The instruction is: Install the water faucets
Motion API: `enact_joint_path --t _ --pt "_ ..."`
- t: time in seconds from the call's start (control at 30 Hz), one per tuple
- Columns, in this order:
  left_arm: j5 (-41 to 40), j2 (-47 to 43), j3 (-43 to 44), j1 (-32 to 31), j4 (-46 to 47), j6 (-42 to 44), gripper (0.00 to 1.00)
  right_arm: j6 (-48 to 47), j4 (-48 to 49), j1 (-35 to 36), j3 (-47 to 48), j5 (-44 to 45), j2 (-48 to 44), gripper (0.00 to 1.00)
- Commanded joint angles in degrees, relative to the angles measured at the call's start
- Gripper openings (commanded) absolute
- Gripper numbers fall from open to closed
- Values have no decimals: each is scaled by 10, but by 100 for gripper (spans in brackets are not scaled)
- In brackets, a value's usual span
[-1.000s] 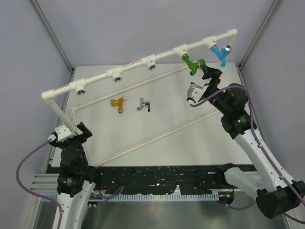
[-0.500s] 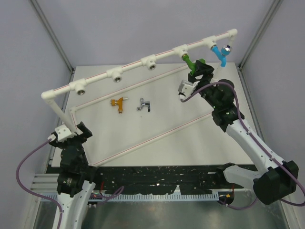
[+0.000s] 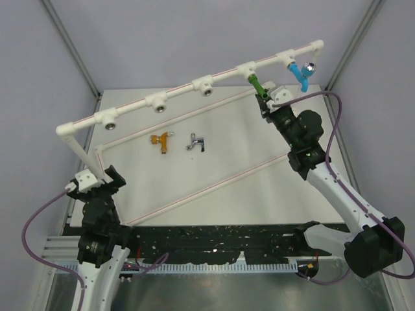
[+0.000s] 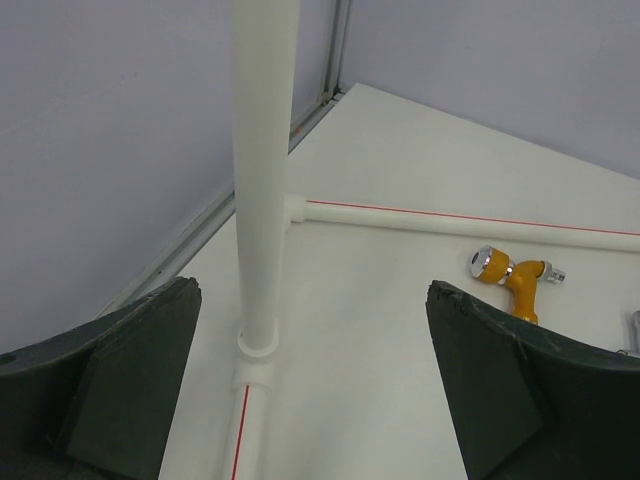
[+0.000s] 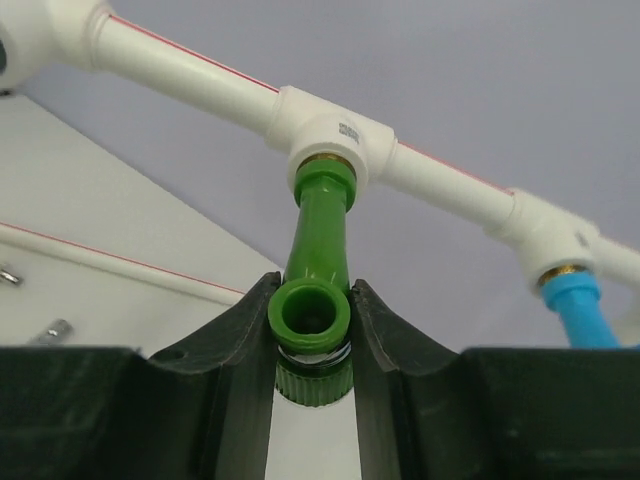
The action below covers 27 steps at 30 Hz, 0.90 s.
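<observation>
The green faucet (image 3: 257, 83) hangs screwed into a socket of the white pipe frame (image 3: 181, 91), and my right gripper (image 3: 267, 98) is shut on its lower end. In the right wrist view both fingers press the sides of the green faucet (image 5: 312, 315) below the tee. The blue faucet (image 3: 299, 72) sits in the socket to its right. The orange-gold faucet (image 3: 162, 140) and the silver faucet (image 3: 195, 142) lie loose on the table. My left gripper (image 3: 97, 182) stands open and empty by the frame's left post (image 4: 262, 180), with the orange-gold faucet (image 4: 510, 276) ahead of it.
Three sockets on the frame's top bar, such as the middle one (image 3: 207, 89), hold nothing. The frame's base pipes (image 3: 214, 183) run diagonally over the white table (image 3: 246, 188). Grey walls close in the back and both sides.
My right gripper moved left to the green faucet, turned its wrist, and closed from wide open onto the faucet. The left arm and loose faucets have not moved.
</observation>
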Motion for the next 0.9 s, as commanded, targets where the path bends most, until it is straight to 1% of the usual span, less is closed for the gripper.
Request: enact_joint_path --t 0.0,0.03,0.07,0.1,0.13,0.17,0.2,0.3,0.4,0.43,0.47,0.5,0.53,0.57,0.6,0.63,0.67,0.7,0.77,0.8,0.83,0.87 --pt "4 -93 0 -2 17 3 100 454 110 5 -35 83 -39 7" --pt "4 -93 0 -2 17 3 100 501 113 5 -47 88 -44 6" --pt "4 -93 0 -2 17 3 100 604 130 5 -53 122 -44 6" --pt "4 -93 1 -2 16 3 100 649 143 4 -67 131 -44 6" --pt "4 -93 0 -2 17 3 100 746 165 5 -78 154 -41 6" --pt "4 -93 0 -2 16 3 100 793 179 5 -93 162 -38 6" --pt "5 -94 0 -2 15 3 100 879 205 5 -99 178 -31 6" --pt "5 -94 0 -2 15 3 100 1035 232 5 -108 200 -16 7" --pt "4 -95 1 -2 15 3 100 1105 245 6 -106 233 -5 9" --pt "4 -96 1 -2 15 3 100 1123 244 6 -105 245 -4 13" --pt "4 -96 1 -2 14 3 100 1123 246 5 -105 248 -5 15" --pt "4 -96 0 -2 14 3 100 1101 252 5 -104 251 -8 22" --pt "4 -96 1 -2 14 3 100 1089 249 5 -103 251 -15 27" --pt "4 -96 1 -2 14 3 100 1047 252 4 -104 243 -19 39" --pt "4 -96 1 -2 14 3 100 1021 255 3 -106 239 -30 44" --pt "4 -96 1 -2 14 2 99 976 247 4 -107 235 -40 55" --pt "4 -96 1 -2 14 2 100 958 242 4 -113 235 -47 60" --pt "5 -95 1 -2 14 2 100 922 241 4 -116 236 -59 68" --pt "6 -95 1 -2 14 3 100 866 231 2 -129 243 -80 78" --pt "6 -95 2 -2 14 2 100 846 228 0 -136 242 -87 80" --pt "6 -96 1 -2 13 2 100 800 223 -2 -140 236 -102 84" --pt "5 -94 2 -2 13 2 100 778 216 -4 -144 234 -109 85"
